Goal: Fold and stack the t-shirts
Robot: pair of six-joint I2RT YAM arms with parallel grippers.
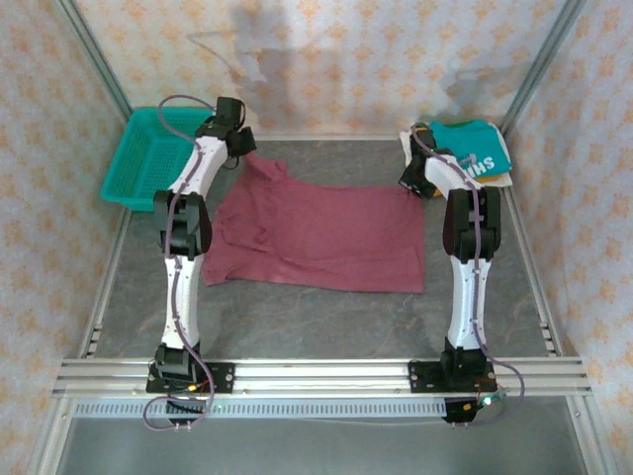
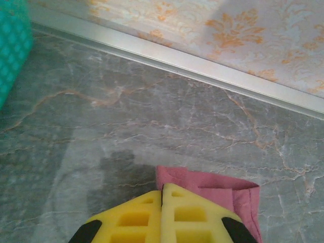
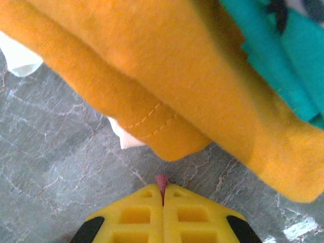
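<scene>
left gripper [image 2: 162,188]: yellow fingers pressed together, clamped on a corner of the maroon shirt [image 2: 230,191], which pokes out just beyond the tips and to their right.
right gripper [image 3: 163,187]: fingers together too, with a thin nib of maroon cloth pinched between the tips.
maroon shirt: spread mostly flat on the table [image 2: 152,126] between the two grippers, one at each far corner.
pile: orange shirt [image 3: 177,76], teal shirt [image 3: 283,45] and cream shirt [image 3: 17,59] sit just ahead of the right gripper, almost touching it.
risk: the right gripper's hold looks very shallow, so a pull could slip the cloth free. moving forward could also snag the orange shirt and drag it off the pile.
room: bare table ahead of the left gripper up to the wall rail [image 2: 202,63]; basket [image 2: 12,45] off to its left; the open room lies back toward the arm bases.
</scene>
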